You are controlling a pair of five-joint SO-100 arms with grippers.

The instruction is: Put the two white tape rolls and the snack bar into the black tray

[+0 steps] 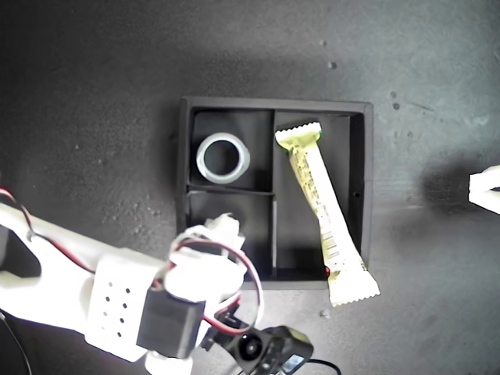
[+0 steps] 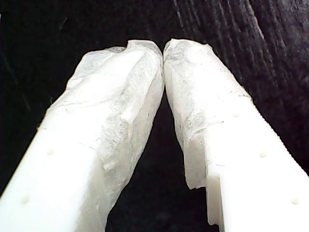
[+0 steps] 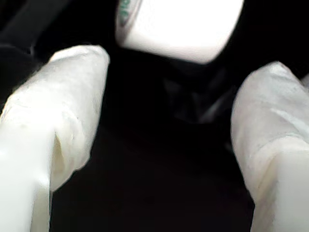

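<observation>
The black tray point(image 1: 275, 102) lies in the middle of the exterior view. One white tape roll point(image 1: 223, 157) lies flat in its far-left small compartment. The snack bar point(image 1: 320, 205) lies slanted in the long compartment, its near crimped end sticking out over the tray's wall. My second gripper point(image 1: 223, 231) hangs over the near-left small compartment. In the second wrist view my second gripper point(image 3: 176, 63) is open, and a white tape roll point(image 3: 181, 24) with a greenish inner core lies just beyond its fingertips, untouched. My first gripper point(image 2: 163, 48) is shut on nothing above the black surface.
The second arm's white body point(image 1: 109, 289), its red wires and a black camera point(image 1: 266, 348) fill the exterior view's lower left. A white arm part point(image 1: 486, 189) pokes in at the exterior view's right edge. Dark matte tabletop point(image 1: 94, 117) surrounds the tray.
</observation>
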